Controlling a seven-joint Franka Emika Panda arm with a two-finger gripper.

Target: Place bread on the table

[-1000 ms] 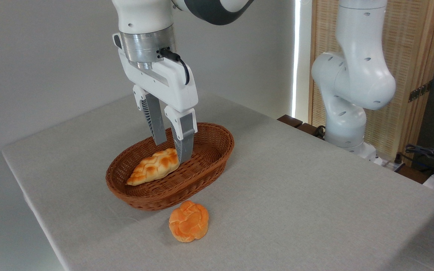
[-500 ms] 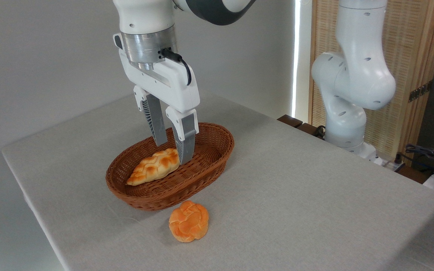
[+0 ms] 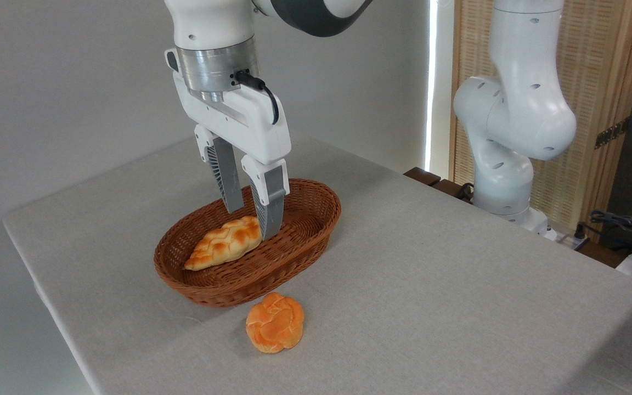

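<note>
The bread [image 3: 224, 242] lay inside the basket [image 3: 299, 241], on its floor, with its long axis running from lower left to upper right in the picture. Its left tip pointed toward the near-left wall of the basket; its right end reached up under the gripper [image 3: 251, 218].

The gripper hung over that right end, not over the loaf's middle. Its two fingers pointed down toward the basket with a plain gap between them, so it was spread and held nothing. The nearer finger's tip met the bread's right end in the picture, though whether it touched it could not be told. The farther finger's tip was high above the basket floor, and only looked to be beside the loaf. The line from one finger to the other seemed to run roughly across the loaf's long axis, which would suit a pinch across its width.

That offset looked like the thing the next move turned on: the bulk of the bread lay to the left of and below the gripper in the picture, so closing here would likely catch only the tapered end, and the loaf might swing or slip out when lifted. A small shift along the axis toward the middle, then lowering as far as needed, would probably give a sure hold.

The bun [image 3: 275, 322] rested on the table [image 3: 458, 274] just in front of the basket, apart from it. Open cloth lay to the right for setting the bread down.
</note>
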